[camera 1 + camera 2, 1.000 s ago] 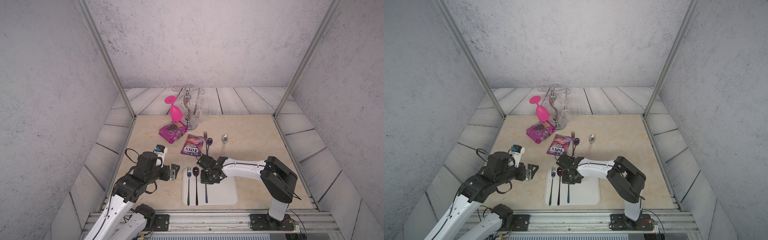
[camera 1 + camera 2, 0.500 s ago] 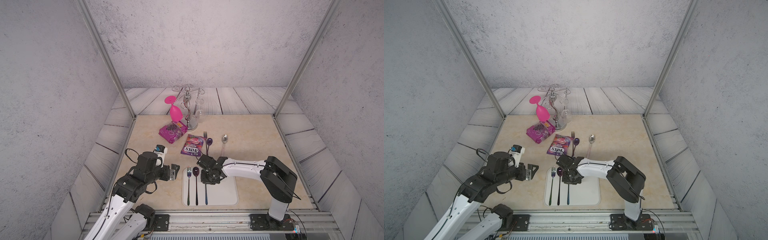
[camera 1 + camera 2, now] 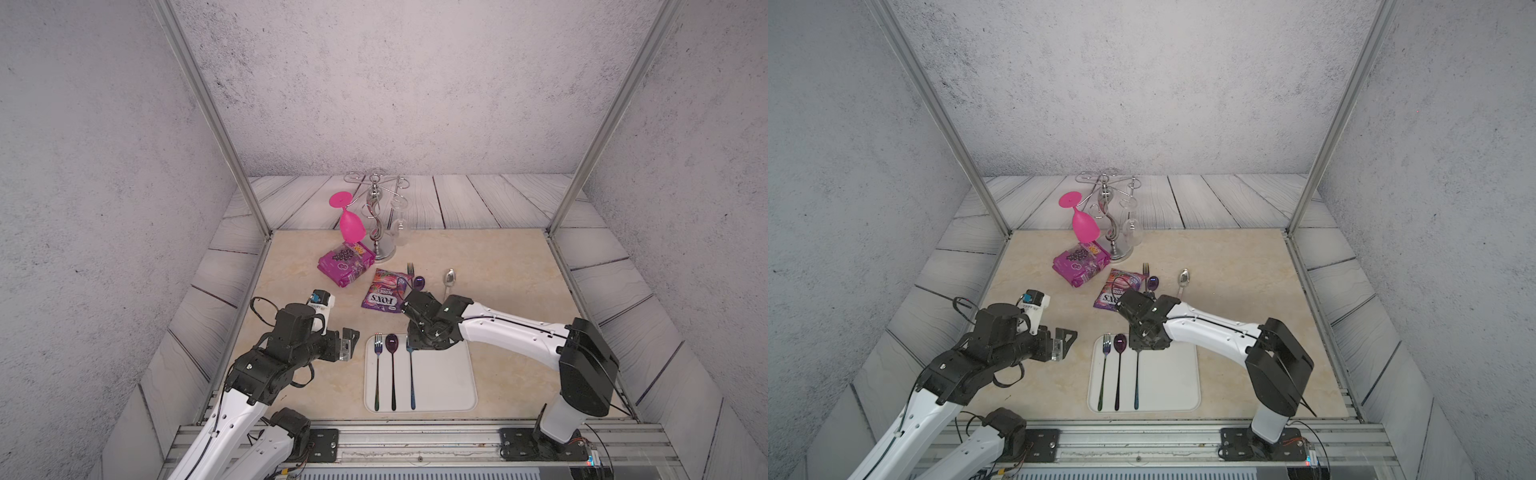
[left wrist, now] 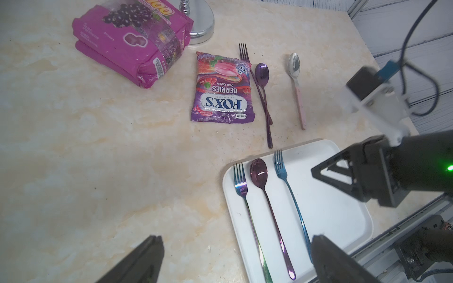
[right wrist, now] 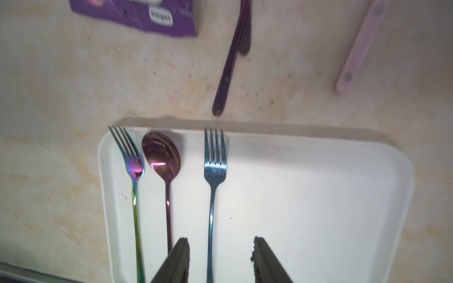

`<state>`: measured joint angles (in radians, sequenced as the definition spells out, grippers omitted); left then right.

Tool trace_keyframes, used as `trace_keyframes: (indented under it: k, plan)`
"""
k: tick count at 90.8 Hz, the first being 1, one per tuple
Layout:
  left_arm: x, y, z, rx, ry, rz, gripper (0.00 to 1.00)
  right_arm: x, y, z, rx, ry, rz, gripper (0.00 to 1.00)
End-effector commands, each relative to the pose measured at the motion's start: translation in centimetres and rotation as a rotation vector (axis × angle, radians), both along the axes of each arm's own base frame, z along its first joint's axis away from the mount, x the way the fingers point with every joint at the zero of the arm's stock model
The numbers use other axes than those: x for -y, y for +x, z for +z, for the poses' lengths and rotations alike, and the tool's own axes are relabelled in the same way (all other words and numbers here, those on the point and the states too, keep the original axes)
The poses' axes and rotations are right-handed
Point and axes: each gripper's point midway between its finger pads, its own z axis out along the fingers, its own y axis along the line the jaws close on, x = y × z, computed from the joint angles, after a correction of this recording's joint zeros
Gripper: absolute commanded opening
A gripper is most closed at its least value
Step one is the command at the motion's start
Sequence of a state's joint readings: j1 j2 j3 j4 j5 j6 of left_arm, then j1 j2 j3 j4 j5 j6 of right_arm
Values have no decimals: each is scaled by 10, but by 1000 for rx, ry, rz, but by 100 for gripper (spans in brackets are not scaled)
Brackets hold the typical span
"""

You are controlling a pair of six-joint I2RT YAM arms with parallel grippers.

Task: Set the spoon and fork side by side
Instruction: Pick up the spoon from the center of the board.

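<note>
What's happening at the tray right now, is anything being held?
Nothing is held. The right gripper hangs over the white tray with its jaws open on either side of the handle of the blue fork, not gripping it. That fork lies flat on the tray beside the purple spoon, with a rainbow fork on the spoon's other side, all three roughly parallel. The left gripper hovers open and empty just off the tray's edge.
</note>
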<state>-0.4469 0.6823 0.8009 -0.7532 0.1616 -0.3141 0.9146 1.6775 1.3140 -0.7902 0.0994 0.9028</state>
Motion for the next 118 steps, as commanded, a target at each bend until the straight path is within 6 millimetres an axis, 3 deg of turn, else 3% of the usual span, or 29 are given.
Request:
trace_keyframes:
  k: [1,13,25,49,75,92,118]
  plan:
    - [-3,0,-3,-1,13,11,99,53,32,1,1,-122,-13,45]
    - [-4,1,-4,-3,19,17,100,78,79,-2,9,-160,-47,46]
    - [-5,3,-5,-7,25,22,99,85,117,-16,-24,-158,-73,45]
    - [-5,3,-7,-15,32,24,100,97,162,-53,-68,-154,-130,43]
    - [-2,6,-11,-35,34,21,100,90,182,-81,-112,-140,-129,36]
    - [-1,7,-12,-39,32,16,100,92,183,-93,-135,-153,-141,24]
    - [-2,6,-10,-31,30,19,100,95,184,-86,-113,-143,-184,2]
